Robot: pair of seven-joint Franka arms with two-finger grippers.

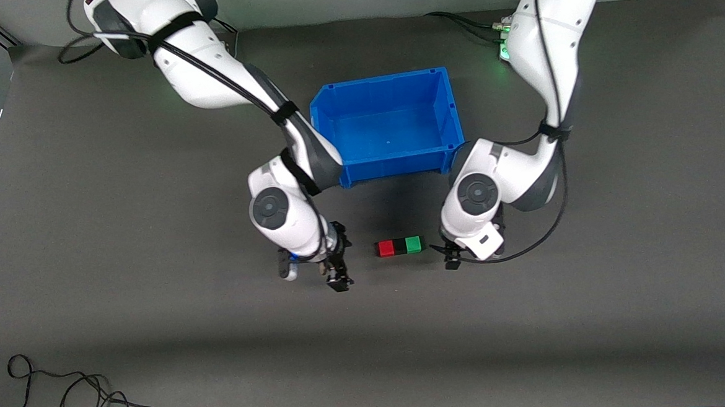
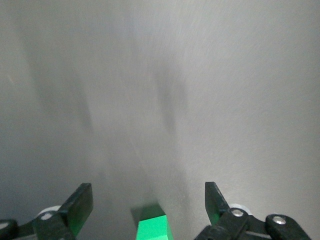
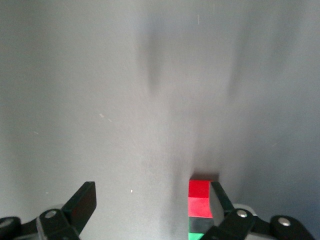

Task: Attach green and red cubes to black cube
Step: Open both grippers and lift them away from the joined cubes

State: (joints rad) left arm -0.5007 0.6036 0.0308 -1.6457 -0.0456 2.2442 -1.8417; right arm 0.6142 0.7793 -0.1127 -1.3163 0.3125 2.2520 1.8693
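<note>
The black cube (image 1: pixel 399 246) sits in the middle of a short row on the grey table (image 1: pixel 157 313), with the red cube (image 1: pixel 386 247) touching it toward the right arm's end and the green cube (image 1: pixel 413 244) touching it toward the left arm's end; the row lies nearer to the front camera than the blue bin (image 1: pixel 389 124), which looks bare inside. Judging by that, all 3 cubes appear already joined, so the attaching step seems finished or nearly so. The left gripper (image 1: pixel 453 259) is low just beside the green end, its fingers spread wide and holding nothing; its wrist view shows the green cube between and just ahead of the parted tips. The right gripper (image 1: pixel 336 278) is near the red end, also released and empty, with the red cube close against 1 finger (image 3: pixel 216 200) in its wrist view. The next move likely calls for lifting both arms straight up without nudging the row, or for a gentle squeeze from both ends if the joints need seating. No brand, label or legible writing shows anywhere.
</note>
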